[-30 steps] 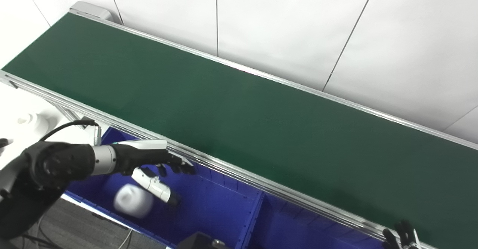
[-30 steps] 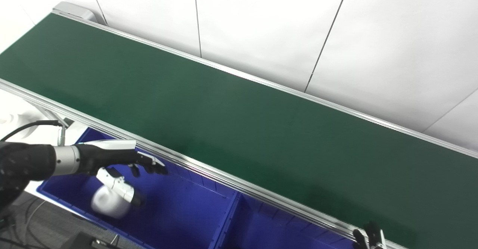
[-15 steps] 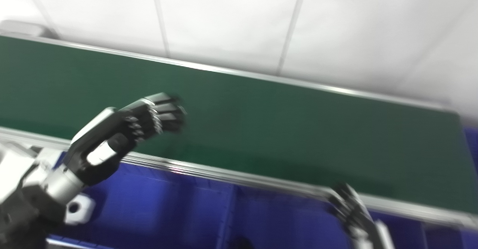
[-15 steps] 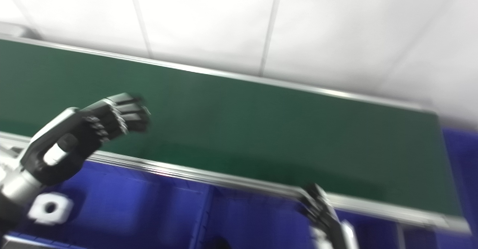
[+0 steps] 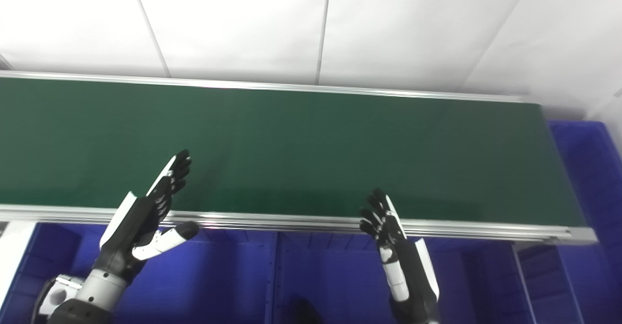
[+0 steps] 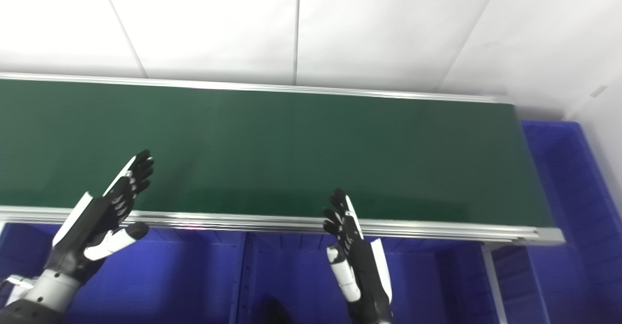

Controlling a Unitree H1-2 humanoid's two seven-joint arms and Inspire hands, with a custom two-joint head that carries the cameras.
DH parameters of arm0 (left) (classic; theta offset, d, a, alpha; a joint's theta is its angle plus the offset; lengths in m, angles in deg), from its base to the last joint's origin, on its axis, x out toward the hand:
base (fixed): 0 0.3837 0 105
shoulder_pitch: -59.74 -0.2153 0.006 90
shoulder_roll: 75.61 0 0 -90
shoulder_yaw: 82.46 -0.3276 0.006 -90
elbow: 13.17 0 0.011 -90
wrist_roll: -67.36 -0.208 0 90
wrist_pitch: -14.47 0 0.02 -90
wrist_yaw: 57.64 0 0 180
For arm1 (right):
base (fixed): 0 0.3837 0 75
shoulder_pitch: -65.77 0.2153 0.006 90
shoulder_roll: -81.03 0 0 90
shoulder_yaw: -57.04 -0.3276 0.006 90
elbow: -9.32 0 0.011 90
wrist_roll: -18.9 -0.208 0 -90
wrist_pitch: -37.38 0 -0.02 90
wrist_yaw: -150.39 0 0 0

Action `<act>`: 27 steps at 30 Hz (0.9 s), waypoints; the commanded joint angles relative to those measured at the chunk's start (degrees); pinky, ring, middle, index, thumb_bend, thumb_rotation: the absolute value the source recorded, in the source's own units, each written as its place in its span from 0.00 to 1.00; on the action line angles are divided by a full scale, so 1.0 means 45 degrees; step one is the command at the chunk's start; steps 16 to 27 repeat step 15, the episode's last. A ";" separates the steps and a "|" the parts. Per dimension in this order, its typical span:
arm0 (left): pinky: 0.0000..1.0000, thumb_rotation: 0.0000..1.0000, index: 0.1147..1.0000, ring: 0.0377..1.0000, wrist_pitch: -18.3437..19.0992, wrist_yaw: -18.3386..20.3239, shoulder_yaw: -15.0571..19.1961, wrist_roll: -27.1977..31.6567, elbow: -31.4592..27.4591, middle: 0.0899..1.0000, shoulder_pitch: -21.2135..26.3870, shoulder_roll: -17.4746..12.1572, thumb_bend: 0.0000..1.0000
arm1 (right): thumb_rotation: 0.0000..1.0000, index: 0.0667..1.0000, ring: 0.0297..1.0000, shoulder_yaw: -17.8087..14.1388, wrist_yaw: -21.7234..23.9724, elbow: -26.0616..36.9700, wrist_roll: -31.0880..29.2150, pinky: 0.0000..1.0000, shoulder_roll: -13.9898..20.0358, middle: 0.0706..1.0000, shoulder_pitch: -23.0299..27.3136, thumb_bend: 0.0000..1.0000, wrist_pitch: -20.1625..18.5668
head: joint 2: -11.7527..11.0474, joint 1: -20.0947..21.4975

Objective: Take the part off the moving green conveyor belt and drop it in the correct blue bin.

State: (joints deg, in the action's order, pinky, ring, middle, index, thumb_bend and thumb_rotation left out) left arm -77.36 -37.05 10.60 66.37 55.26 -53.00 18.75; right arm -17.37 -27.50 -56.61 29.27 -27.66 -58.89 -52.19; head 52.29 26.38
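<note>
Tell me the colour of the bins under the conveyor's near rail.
Deep blue plastic bins, clearest in the left eye view, below the silver rail.

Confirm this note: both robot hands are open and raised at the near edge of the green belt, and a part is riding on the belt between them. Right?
Not quite. Left robot hand and right robot hand are open at the near edge, but the green belt carries no part, as both eye views show.

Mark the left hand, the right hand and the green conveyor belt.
left hand (image 5: 146, 212): left eye view, back of the palm.
right hand (image 5: 396, 246): left eye view, palm.
green conveyor belt (image 5: 311, 139): left eye view, bare belt surface.
</note>
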 commanded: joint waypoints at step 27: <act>1.00 0.88 1.00 1.00 -0.0924 -0.1864 -0.1795 -0.1696 -0.2841 1.00 -0.2100 0.1558 0.72 | 0.96 0.97 0.91 -0.0944 0.0235 0.1785 -0.1144 0.87 0.0952 0.96 -0.0170 0.90 -0.1202 | 0.0806 -0.1999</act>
